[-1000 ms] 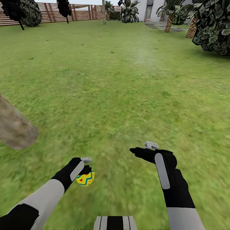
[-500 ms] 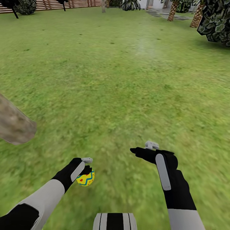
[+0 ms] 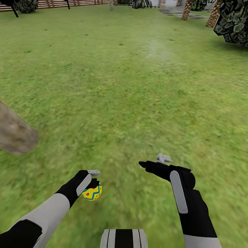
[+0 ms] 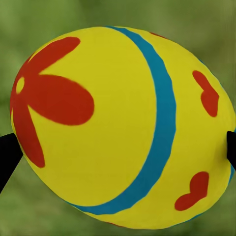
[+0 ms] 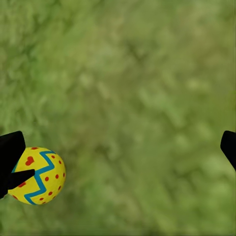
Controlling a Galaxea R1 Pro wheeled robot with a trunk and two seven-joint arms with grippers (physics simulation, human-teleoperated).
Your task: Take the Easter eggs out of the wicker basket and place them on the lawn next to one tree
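My left gripper [image 3: 93, 182] is shut on a yellow Easter egg [image 3: 92, 192] with a blue zigzag band and a red heart, held just above the lawn [image 3: 124, 86]. Up close, that egg [image 4: 118, 123] sits between the two black fingertips [image 4: 7, 157] and shows a red flower and hearts. A thick grey-brown tree trunk [image 3: 15, 134] rises from the grass to the left of this gripper and a little beyond it. My right gripper [image 3: 151, 162] hangs open over bare grass, its fingers [image 5: 10, 152] far apart. An egg [image 5: 39, 174] shows beside one of them. The wicker basket is out of view.
Open grass stretches ahead to a brown slat fence [image 3: 69, 3] at the far edge. Dark bushy foliage [image 3: 234, 20] and palm trunks [image 3: 187, 10] stand at the far right. My base [image 3: 124, 238] shows at the bottom edge.
The head view has tipped downward, so the fence sits higher in the picture. My right gripper has drifted slightly lower. The left gripper still holds the egg in the same place.
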